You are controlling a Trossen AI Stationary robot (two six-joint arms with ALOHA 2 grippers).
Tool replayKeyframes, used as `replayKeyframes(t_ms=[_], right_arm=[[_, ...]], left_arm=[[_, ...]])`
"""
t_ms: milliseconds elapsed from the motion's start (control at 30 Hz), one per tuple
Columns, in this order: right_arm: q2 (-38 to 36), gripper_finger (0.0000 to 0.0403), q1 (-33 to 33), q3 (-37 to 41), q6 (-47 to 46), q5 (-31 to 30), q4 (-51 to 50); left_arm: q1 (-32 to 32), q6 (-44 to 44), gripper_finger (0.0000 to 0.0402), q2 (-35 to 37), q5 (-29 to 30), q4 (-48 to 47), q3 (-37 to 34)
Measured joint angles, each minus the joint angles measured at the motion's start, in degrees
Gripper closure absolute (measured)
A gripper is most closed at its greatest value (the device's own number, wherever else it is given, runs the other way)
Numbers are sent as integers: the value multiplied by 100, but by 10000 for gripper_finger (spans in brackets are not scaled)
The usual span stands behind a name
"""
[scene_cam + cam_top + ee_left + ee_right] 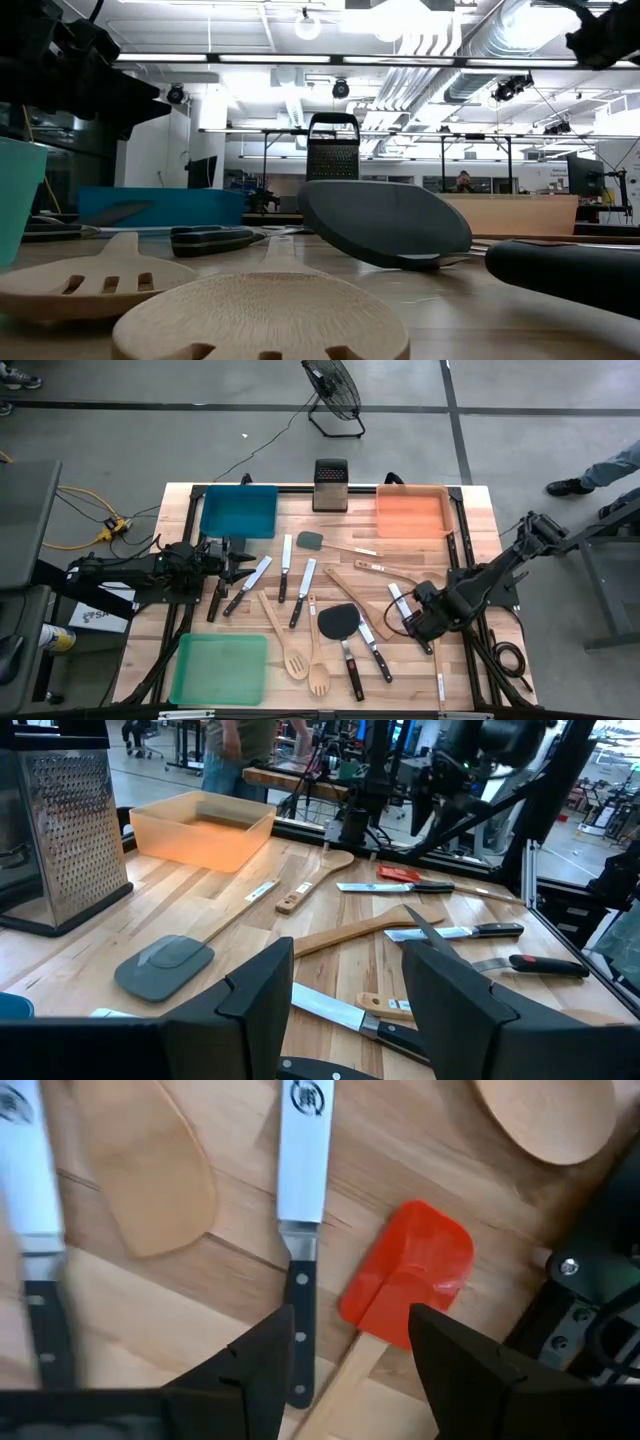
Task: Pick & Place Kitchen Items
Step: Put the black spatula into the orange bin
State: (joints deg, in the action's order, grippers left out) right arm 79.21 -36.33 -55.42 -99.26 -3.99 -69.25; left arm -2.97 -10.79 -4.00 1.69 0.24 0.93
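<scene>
Wooden spoons (262,322) lie on butcher-block table (470,540).

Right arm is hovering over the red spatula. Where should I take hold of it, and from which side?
Grip the red spatula on its pale wooden handle just behind the red head, coming straight down from above. It lies flat on the table, so only a top approach fits, and the narrow handle suits the open right end effector better than the wide blade. A black-handled knife lies close alongside, so keep the fingers clear of it.

Bright, even overhead lighting; soft shadows; blurred foreground wooden spoons (260,320) in low view.
</scene>
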Motion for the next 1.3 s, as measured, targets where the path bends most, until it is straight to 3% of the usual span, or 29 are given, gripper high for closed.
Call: replayKeyframes(t_ms=[467,733,1033,1300], right_arm=[[1175,213,48,9,51,136,899],[1167,213,48,615,23,408,1797],[1166,214,114,885,135,444,2067],[1131,243,271,1191,199,613,2546]], left_arm=[[0,-2,216,2,0,1,0],[0,1,216,-1,0,1,0],[0,0,216,2,1,-2,0],[0,-1,216,-1,1,-2,0]])
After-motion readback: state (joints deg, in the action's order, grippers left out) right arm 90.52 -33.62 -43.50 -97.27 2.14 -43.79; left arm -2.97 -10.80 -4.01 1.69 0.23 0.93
